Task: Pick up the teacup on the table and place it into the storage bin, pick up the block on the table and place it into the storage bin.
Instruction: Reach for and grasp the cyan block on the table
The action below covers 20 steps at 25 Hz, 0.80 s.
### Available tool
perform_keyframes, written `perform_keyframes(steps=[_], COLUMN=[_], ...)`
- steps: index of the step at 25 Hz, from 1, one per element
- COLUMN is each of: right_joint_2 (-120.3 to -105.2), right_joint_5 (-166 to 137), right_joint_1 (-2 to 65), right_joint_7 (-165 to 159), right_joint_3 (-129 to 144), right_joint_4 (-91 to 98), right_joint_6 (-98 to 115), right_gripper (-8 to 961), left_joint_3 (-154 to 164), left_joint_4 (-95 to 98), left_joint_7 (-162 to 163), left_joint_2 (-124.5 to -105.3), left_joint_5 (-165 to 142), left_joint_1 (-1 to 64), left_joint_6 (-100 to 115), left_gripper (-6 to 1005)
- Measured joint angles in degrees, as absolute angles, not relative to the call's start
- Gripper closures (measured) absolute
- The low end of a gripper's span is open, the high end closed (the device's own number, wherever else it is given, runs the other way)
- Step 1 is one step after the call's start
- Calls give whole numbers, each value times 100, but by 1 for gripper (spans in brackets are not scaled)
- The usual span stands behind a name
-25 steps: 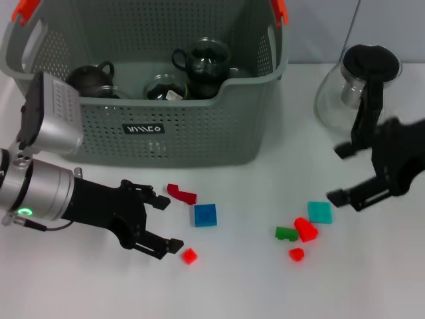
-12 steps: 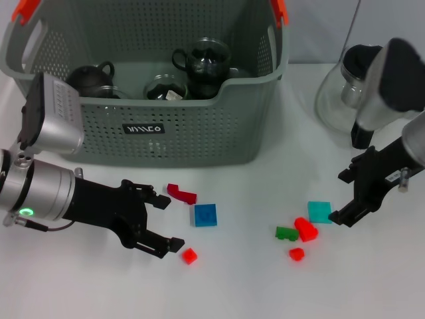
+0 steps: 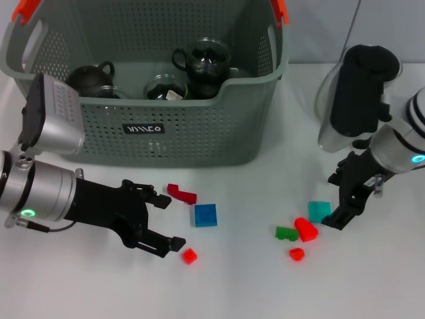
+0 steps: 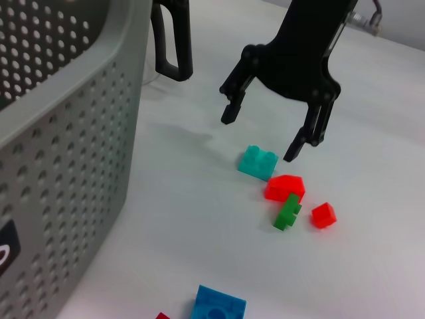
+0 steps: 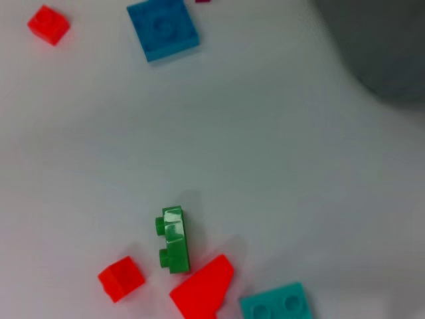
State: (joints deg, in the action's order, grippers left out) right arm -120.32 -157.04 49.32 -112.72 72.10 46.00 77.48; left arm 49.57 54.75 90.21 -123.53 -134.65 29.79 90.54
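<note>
open table (image 3: 252, 279) (blocks (image 3: 297, 230) scattered)

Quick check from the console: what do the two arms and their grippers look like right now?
Both arms are silver-grey metal cylinders ending in black grippers. The left arm carries a perforated silver box on top, a glowing green indicator light and a thin black cable beneath; its black left gripper has slim angular fingers. The right arm has a black upper segment, a cyan light ring, and a matching black right gripper.

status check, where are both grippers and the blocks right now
Right gripper open, above teal block. Left gripper open, low beside small red block. Storage bin holds cups, no blocks. Nothing in the way.
</note>
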Motion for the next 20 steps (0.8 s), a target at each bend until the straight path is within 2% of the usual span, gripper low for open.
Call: perform_keyframes(steps=[4, 12, 20], right_joint_2=[-12053, -12079, -12078], right_joint_5=[-15682, -15598, -15472], right_joint_1=[5009, 5090, 5134], right_joint_7=[-11281, -11296, -11356], right_joint_3=[7393, 7636, 7879], right_joint_4=[4423, 4246, 4104], right_joint_6=[7535, 7377, 7213], right_gripper=[13, 176, 208], left_joint_3=[4957, 4957, 4957], left_joint_4=[5475, 5475, 5467], left_joint_7=[9026, 9027, 9027], left_joint_2=[-12357, -12357, -12358], left_joint_5=[-13464, -13464, -13465], left_joint_1=[2979, 2979, 2979], left_joint_6=[9035, 9034, 9036], left_gripper=[122, 123, 124])
